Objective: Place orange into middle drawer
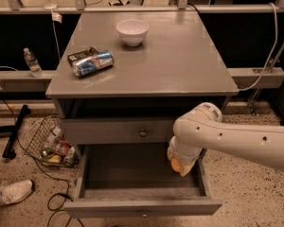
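Note:
The middle drawer is pulled open below the grey cabinet's top, its bare grey inside showing. My gripper hangs from the white arm inside the drawer's right side, low above its floor. The orange shows as a small orange patch held at the gripper's tip. The gripper is shut on the orange.
On the cabinet top stand a white bowl at the back and a blue-silver can lying on its side by a dark packet. A closed knobbed drawer front is just above the open drawer. A wire basket and a shoe are on the floor at left.

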Motion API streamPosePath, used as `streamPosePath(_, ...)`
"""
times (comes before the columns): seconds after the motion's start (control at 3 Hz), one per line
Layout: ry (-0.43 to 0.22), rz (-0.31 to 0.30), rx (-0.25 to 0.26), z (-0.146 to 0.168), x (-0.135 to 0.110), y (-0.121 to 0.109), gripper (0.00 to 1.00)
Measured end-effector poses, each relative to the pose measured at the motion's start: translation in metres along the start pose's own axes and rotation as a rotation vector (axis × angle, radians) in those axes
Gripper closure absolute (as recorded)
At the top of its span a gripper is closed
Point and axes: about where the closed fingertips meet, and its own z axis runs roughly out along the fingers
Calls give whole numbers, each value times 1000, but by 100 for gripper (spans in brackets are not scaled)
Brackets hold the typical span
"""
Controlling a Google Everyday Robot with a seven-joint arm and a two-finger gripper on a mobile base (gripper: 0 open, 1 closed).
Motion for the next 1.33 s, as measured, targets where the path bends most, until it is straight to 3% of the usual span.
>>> streamPosePath(0.67, -44, -159, 47, 56, -15, -10, 100)
streamPosePath(1.33, -188, -280, 64, 116, -38, -24, 100)
